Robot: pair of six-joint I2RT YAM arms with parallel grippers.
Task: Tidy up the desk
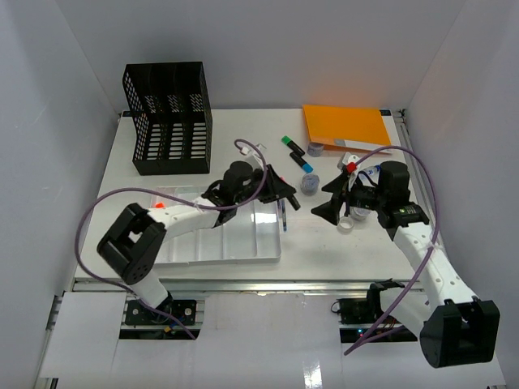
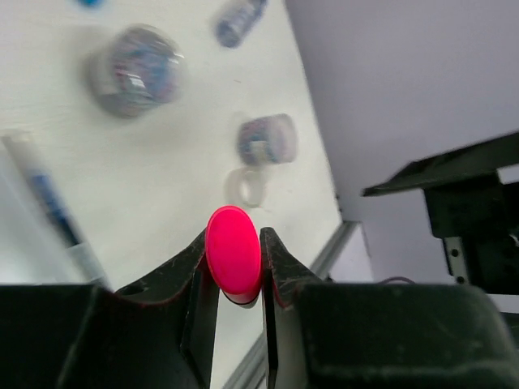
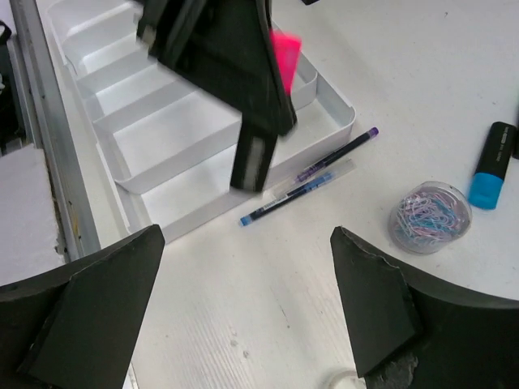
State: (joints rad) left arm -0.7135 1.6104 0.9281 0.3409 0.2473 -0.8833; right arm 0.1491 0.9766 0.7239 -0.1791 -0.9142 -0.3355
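My left gripper (image 2: 233, 241) is shut on a bright pink marker-like object (image 2: 233, 247), seen end-on as an oval between the fingers. In the right wrist view the same pink object (image 3: 285, 55) hangs over the far right corner of the white tray (image 3: 162, 121). My right gripper (image 3: 243, 300) stands wide open above bare desk (image 3: 268, 324) with nothing between its fingers. From above, the left gripper (image 1: 282, 193) and the right gripper (image 1: 331, 199) face each other over the middle of the desk (image 1: 324, 247).
A blue pen (image 3: 284, 198) and a purple pen (image 3: 336, 154) lie beside the tray. A paperclip jar (image 3: 430, 217) and a blue highlighter (image 3: 491, 166) lie to the right. A black file rack (image 1: 166, 117) and an orange folder (image 1: 345, 126) stand at the back.
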